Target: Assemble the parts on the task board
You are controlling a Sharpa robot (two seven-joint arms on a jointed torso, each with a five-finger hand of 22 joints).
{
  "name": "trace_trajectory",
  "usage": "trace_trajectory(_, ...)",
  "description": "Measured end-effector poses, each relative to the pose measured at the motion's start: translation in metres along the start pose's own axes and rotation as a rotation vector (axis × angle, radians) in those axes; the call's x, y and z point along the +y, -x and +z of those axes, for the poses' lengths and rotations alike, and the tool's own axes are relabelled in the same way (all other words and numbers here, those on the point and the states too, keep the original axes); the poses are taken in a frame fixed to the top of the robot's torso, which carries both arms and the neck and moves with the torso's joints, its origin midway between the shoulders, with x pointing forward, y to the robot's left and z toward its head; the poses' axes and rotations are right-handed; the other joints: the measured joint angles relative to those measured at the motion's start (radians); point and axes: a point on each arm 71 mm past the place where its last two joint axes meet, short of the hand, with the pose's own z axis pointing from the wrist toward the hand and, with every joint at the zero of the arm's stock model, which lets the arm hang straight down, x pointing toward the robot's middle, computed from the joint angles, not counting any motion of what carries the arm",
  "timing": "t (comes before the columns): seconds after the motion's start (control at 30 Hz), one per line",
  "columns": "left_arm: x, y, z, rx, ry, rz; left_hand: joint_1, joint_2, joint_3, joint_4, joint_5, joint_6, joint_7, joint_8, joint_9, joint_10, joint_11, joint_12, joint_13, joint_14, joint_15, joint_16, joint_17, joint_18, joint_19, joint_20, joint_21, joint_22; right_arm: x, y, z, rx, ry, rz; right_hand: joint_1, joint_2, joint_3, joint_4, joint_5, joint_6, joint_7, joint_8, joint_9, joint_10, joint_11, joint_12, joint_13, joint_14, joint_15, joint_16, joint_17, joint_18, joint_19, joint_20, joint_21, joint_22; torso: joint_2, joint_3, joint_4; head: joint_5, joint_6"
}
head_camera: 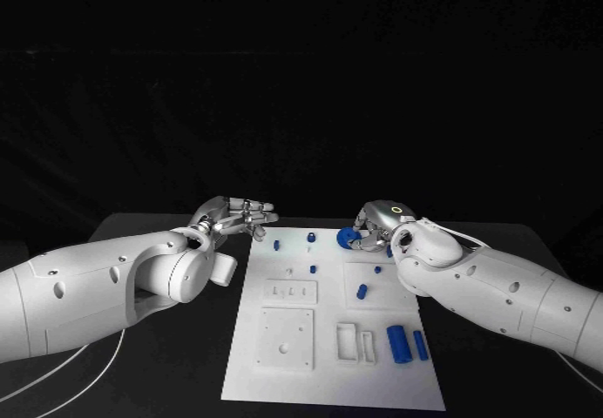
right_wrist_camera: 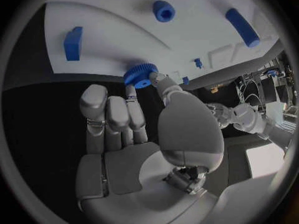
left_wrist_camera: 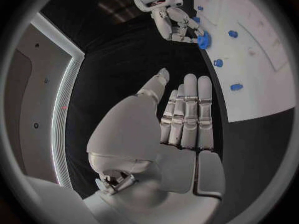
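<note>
The white task board (head_camera: 333, 374) lies in the middle of the black table. My right hand (head_camera: 377, 222) is at the board's far edge and pinches a blue gear (head_camera: 348, 237) between thumb and a finger; the right wrist view shows the gear (right_wrist_camera: 140, 75) at the fingertips of that hand (right_wrist_camera: 134, 134), just over the board's edge (right_wrist_camera: 124, 40). My left hand (head_camera: 239, 214) hovers off the board's far left corner, holding nothing. In the left wrist view its fingers (left_wrist_camera: 187, 114) are stretched out straight, and the right hand (left_wrist_camera: 171, 20) with the gear (left_wrist_camera: 204, 41) is beyond them.
Several small blue parts lie on the board: a peg (head_camera: 310, 237) and a block (head_camera: 275, 245) at the far end, a short cylinder (head_camera: 362, 290) mid-board, two longer pins (head_camera: 398, 342) near the front right. White raised fixtures (head_camera: 285, 338) occupy the board's near half.
</note>
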Motion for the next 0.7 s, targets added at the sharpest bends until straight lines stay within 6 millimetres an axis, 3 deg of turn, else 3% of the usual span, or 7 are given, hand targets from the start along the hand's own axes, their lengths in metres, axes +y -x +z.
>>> trace_trajectory(0.13, 0.0001, 0.0005, -0.0002, -0.001, 0.0, 0.0, 0.0, 0.0, 0.0, 0.0, 0.0, 0.0, 0.0, 0.0, 0.0, 0.0, 0.0, 0.0, 0.0, 0.0, 0.0, 0.0, 0.0, 0.0, 0.0, 0.0, 0.0, 0.0, 0.0008, 0.0025, -0.0029, -0.004, 0.009, 0.002, 0.0, 0.0, -0.004, -0.004, -0.028, -0.009, 0.008, 0.0, -0.003, 0.0, 0.0, -0.007, 0.0, 0.0, 0.0, 0.0, -0.004, 0.0, 0.0, 0.0, 0.0, 0.0, -0.001, -0.0005, -0.0007, 0.0, 0.001)
trace_trajectory(0.33, 0.0001, 0.0005, -0.0004, 0.0, 0.001, 0.0, 0.0, 0.0, 0.0, 0.0, 0.0, 0.0, 0.0, 0.0, 0.0, 0.0, 0.0, 0.0, 0.0, 0.0, 0.0, 0.0, 0.0, -0.001, 0.0, 0.0, 0.0, 0.0, 0.0007, 0.0024, -0.0032, -0.001, 0.009, 0.001, -0.012, -0.002, -0.027, -0.001, -0.055, -0.07, 0.026, 0.002, -0.025, -0.011, 0.011, -0.024, 0.0, 0.0, 0.0, -0.007, -0.012, 0.0, 0.0, 0.0, -0.016, 0.0, 0.0, -0.0007, -0.0012, -0.003, 0.005)
trace_trajectory(0.7, 0.0002, 0.0008, -0.0006, -0.001, 0.001, 0.0, 0.0, 0.0, 0.0, 0.0, 0.0, 0.0, 0.0, 0.0, 0.0, 0.0, 0.0, 0.0, 0.0, 0.0, 0.0, 0.0, 0.0, -0.002, 0.0, 0.0, 0.0, 0.0, 0.0058, 0.0014, -0.0026, 0.009, 0.019, 0.008, -0.008, -0.005, -0.027, -0.001, -0.044, -0.066, 0.023, 0.002, -0.031, -0.011, 0.011, -0.024, 0.0, 0.0, 0.0, -0.007, -0.012, 0.0, 0.0, 0.0, -0.016, 0.0, 0.001, -0.0012, 0.0017, -0.005, 0.007)
